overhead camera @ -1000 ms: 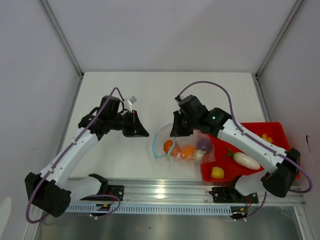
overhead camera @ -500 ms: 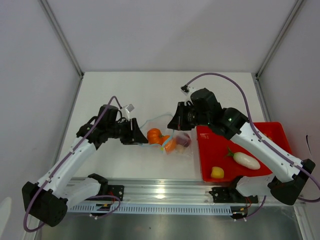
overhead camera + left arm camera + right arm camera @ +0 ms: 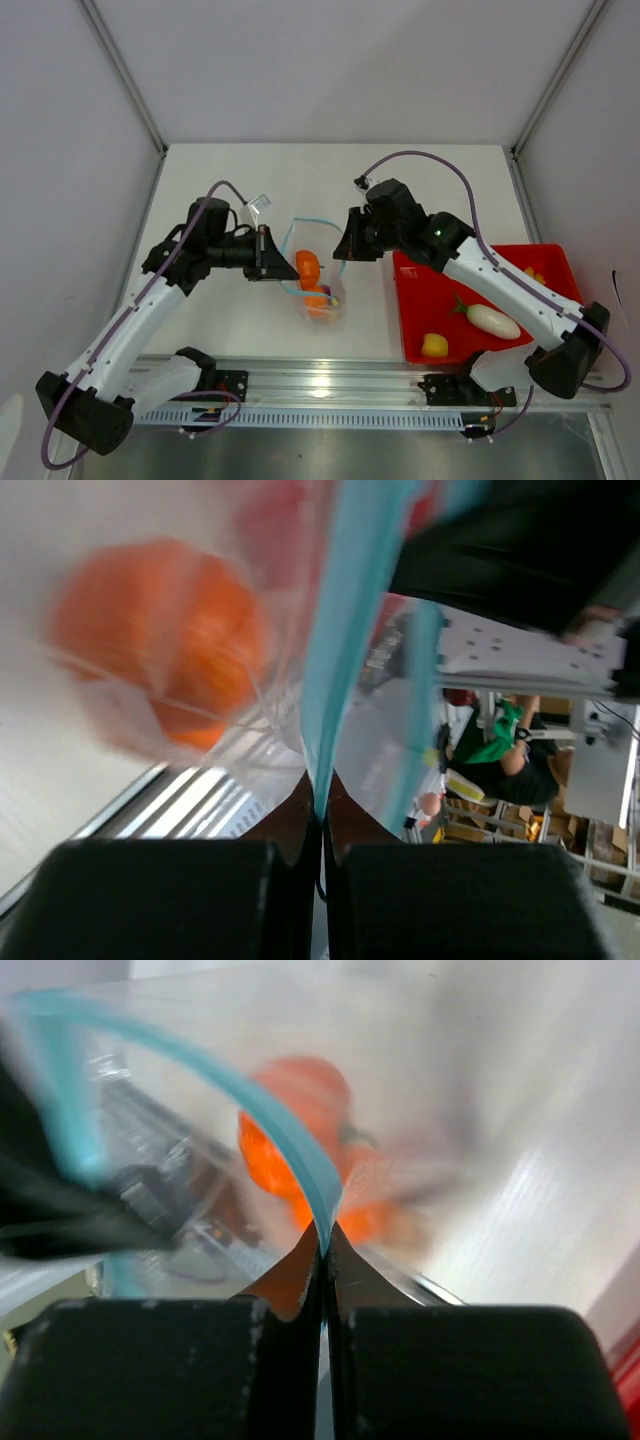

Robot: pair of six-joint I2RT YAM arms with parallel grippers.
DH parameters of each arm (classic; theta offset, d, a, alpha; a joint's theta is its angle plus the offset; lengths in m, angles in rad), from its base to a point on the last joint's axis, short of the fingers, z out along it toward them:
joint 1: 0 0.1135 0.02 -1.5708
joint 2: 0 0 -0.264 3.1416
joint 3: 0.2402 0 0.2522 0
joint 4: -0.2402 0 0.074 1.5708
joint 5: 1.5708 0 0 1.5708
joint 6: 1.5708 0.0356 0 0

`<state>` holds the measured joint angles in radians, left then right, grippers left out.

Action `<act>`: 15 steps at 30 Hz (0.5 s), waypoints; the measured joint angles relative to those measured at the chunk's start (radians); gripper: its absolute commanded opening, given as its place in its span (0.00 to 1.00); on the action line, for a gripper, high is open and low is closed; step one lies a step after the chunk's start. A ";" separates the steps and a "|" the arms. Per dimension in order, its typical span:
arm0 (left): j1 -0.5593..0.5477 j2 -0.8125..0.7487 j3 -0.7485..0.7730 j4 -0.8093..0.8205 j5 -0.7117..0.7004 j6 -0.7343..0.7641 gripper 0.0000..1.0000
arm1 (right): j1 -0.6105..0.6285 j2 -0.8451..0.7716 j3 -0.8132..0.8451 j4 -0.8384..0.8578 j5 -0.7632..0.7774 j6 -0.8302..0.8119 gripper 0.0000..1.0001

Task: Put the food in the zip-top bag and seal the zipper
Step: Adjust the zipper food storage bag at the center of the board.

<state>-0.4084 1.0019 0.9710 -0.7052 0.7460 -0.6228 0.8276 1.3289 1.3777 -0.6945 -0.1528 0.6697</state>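
Top external: both jaws pinch the light-blue zipper [image 3: 345, 630], clear zip-top bag [image 3: 335, 297] hanging, orange food [image 3: 308, 268] inside.

No readable text, brand, number or sign in any view, bag [image 3: 318, 292] and tray [image 3: 432, 300] without legible lettering

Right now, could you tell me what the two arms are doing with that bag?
Both arms hold the zip-top bag between them: the left gripper and the right gripper are each shut on the light-blue zipper, one at either side. Orange food sits inside the bag, whose mouth looks open, so it is not yet sealed. A white piece and a yellow piece lie in the red tray.
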 measured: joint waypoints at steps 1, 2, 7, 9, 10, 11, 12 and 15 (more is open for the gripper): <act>-0.006 -0.007 0.027 0.004 0.021 -0.016 0.01 | 0.000 0.019 0.000 -0.011 0.008 0.000 0.00; -0.013 -0.019 0.051 0.009 0.040 -0.033 0.00 | -0.002 0.034 0.000 -0.026 0.016 0.000 0.00; -0.027 -0.056 0.097 0.042 0.061 -0.050 0.01 | -0.005 0.020 -0.038 -0.015 0.013 0.009 0.00; -0.025 0.000 0.075 0.063 0.057 -0.035 0.01 | -0.029 0.012 -0.073 0.015 -0.016 0.011 0.00; -0.023 0.050 0.055 0.076 0.048 -0.029 0.01 | -0.047 0.015 -0.092 0.028 -0.027 0.011 0.00; -0.020 0.095 0.031 0.088 0.039 -0.023 0.01 | -0.056 0.022 -0.102 0.029 -0.034 0.011 0.00; -0.016 0.149 0.005 0.094 0.025 -0.021 0.00 | -0.066 0.032 -0.107 0.022 -0.036 0.010 0.00; -0.010 0.200 -0.034 0.043 -0.021 -0.022 0.01 | -0.066 0.038 -0.106 0.004 -0.032 0.006 0.00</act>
<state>-0.4183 1.2022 0.9375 -0.6617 0.7246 -0.6449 0.7616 1.3666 1.2716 -0.6907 -0.1844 0.6762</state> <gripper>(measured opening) 0.005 0.002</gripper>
